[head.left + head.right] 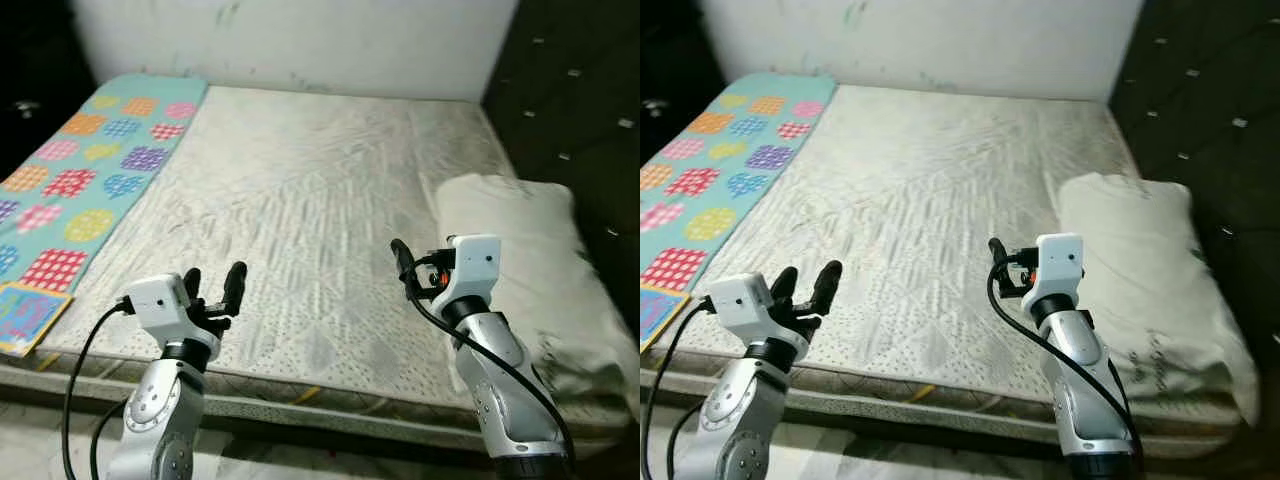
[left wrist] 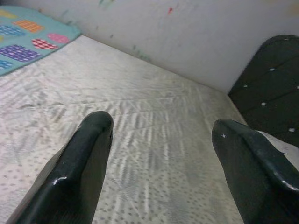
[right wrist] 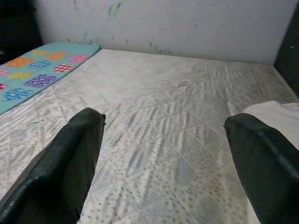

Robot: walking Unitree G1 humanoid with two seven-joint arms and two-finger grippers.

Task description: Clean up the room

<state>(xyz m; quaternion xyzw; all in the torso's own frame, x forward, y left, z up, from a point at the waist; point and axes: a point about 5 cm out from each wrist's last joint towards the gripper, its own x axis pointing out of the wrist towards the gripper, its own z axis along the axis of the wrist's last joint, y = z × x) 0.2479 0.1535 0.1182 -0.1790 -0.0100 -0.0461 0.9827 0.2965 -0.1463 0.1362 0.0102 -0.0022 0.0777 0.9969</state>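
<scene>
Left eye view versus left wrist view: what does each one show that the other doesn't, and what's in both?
The left eye view adds the right gripper, raised over the bed, and a colourful book at the bed's near left corner. The left wrist view adds no new thing, just a close look along the left gripper's spread fingers. Both share the left gripper, mattress, teal sheet, wall and black headboard.

Bare mattress (image 1: 300, 200) against white wall (image 1: 300, 40); dark headboard (image 1: 580, 100) beside it
</scene>
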